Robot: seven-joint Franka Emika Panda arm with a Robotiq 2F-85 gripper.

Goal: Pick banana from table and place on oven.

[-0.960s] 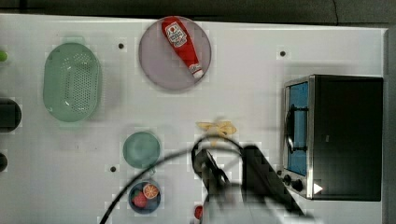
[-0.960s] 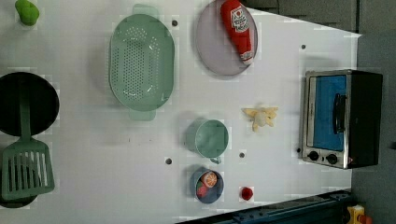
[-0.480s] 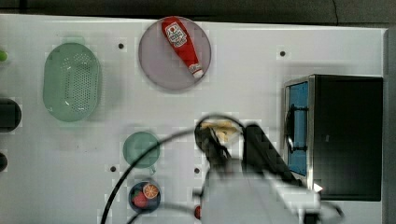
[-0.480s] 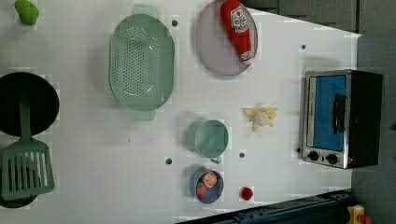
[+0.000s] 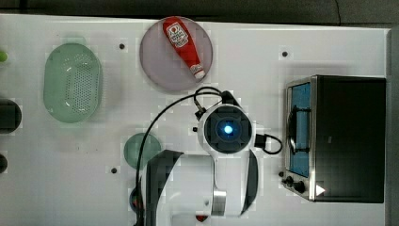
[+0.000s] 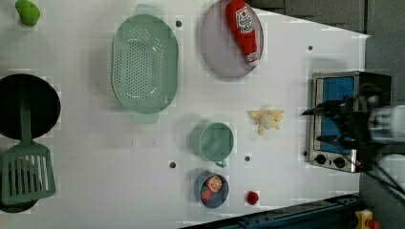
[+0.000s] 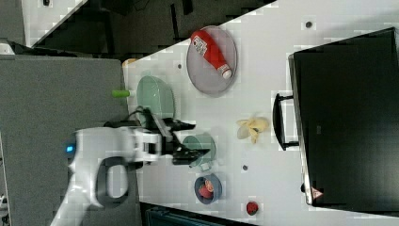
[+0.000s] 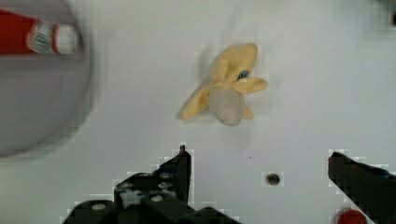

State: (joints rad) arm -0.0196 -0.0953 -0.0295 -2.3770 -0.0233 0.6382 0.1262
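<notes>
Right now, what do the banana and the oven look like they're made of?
The banana looks like soft matte plastic or rubber, a toy: splayed peel, pale core, no gloss. The oven looks like black-painted metal with a brushed silver front frame and a blue-tinted glass door.

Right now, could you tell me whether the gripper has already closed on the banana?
No, in the wrist view the banana lies alone on the white table, clear of the open gripper.

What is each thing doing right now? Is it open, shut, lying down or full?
pincer: open, holding nothing
banana: lying on the table, peel splayed
oven: door shut
ketchup bottle: lying on the plate
green cup: upright, empty
colander: empty
</notes>
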